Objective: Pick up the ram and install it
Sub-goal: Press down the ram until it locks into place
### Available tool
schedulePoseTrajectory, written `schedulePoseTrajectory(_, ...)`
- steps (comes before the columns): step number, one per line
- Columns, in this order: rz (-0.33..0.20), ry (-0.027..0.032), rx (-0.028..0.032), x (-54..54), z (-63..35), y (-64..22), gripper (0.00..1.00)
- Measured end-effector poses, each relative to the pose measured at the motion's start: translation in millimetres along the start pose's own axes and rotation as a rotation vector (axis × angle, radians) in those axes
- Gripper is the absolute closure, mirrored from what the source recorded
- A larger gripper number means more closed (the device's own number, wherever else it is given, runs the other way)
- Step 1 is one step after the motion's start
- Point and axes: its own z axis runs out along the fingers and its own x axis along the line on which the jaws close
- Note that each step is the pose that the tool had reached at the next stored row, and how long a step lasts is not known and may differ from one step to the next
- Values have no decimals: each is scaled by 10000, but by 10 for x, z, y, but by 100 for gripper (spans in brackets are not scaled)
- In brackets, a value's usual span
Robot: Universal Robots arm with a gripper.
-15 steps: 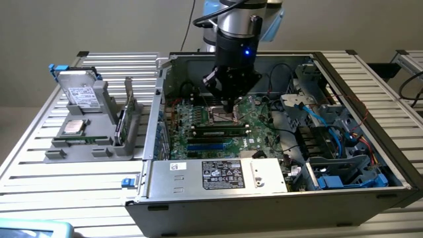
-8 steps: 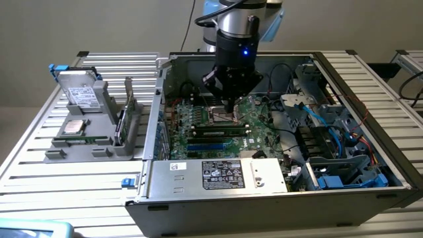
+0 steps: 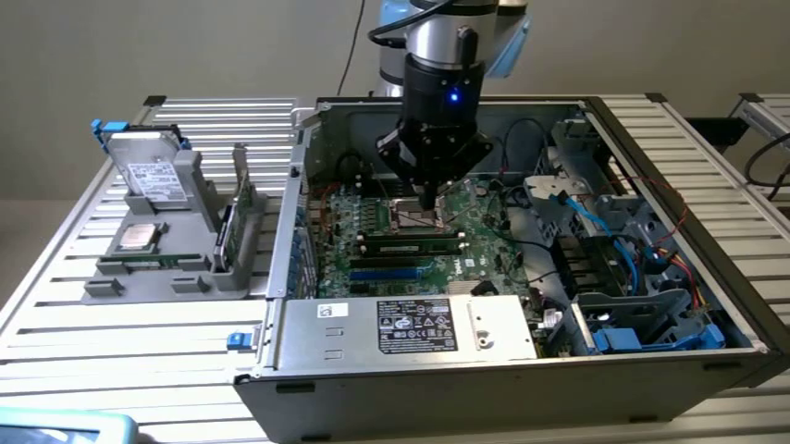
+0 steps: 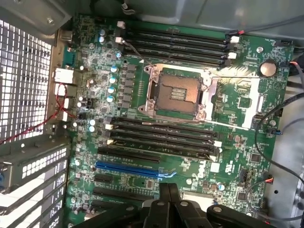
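On a slatted metal table, the gripper, jaws pressed together and empty, hovers above the open computer case's motherboard.

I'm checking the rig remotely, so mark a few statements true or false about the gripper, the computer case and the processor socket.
1. The fingers are shut. True.
2. The gripper hangs over a grey tray outside the case. False: it hangs over the motherboard inside the computer case.
3. The processor socket holds no chip. True.
4. The fingers grip a green stick. False: nothing shows between them.
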Motion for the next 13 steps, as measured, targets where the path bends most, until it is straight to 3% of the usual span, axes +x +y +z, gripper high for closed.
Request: schedulePoseTrajectory(13, 1149, 72, -39, 13, -412, -30, 89)
